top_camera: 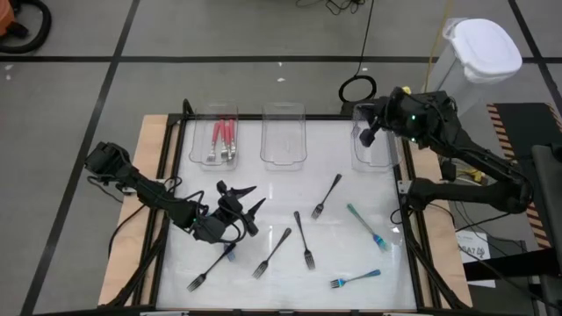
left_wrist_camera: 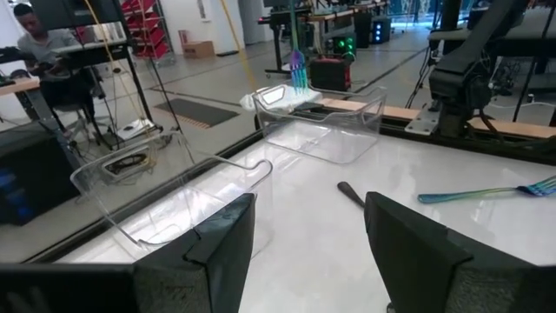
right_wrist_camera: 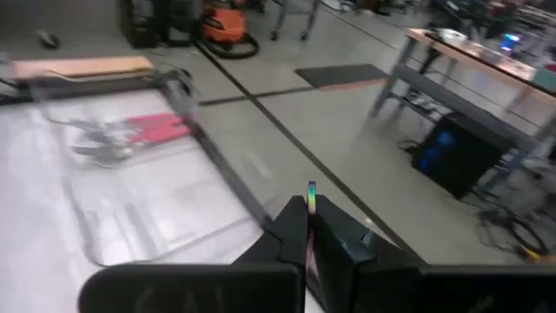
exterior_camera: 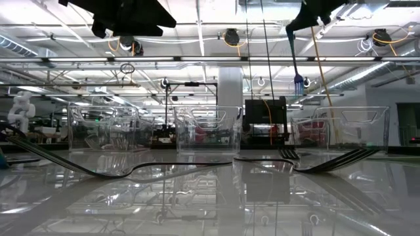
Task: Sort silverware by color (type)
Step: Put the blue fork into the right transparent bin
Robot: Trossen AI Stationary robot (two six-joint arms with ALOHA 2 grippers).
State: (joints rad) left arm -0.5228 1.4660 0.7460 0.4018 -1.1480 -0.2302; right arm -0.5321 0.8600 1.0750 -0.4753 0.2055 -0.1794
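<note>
My right gripper [top_camera: 364,136] is up over the clear right tray [top_camera: 376,151] at the table's far edge, shut on a blue-teal fork [exterior_camera: 294,52] that hangs tines down. My left gripper [top_camera: 248,200] hovers open over the table's left part, holding nothing; its fingers [left_wrist_camera: 217,248] point toward the trays. The left tray [top_camera: 207,132] holds red-handled forks [top_camera: 224,139]. Black forks [top_camera: 304,239], [top_camera: 327,195], [top_camera: 270,253], [top_camera: 206,270] and teal forks [top_camera: 367,226], [top_camera: 355,279] lie flat on the table. My right gripper pinches the fork's handle near its free end between its two shut fingers; the iridescent handle tip [right_wrist_camera: 311,198] sticks out above them. The fork hangs below the fingers, handle [exterior_camera: 293,46] up and tines [exterior_camera: 299,82] down, lifted clear of the table.
The middle tray [top_camera: 283,140] stands between the other two. A white-lidded bin [top_camera: 479,53] is beyond the table's far right corner. A black ring [top_camera: 357,89] lies on the floor behind the trays. A person [left_wrist_camera: 43,52] sits in the room beyond.
</note>
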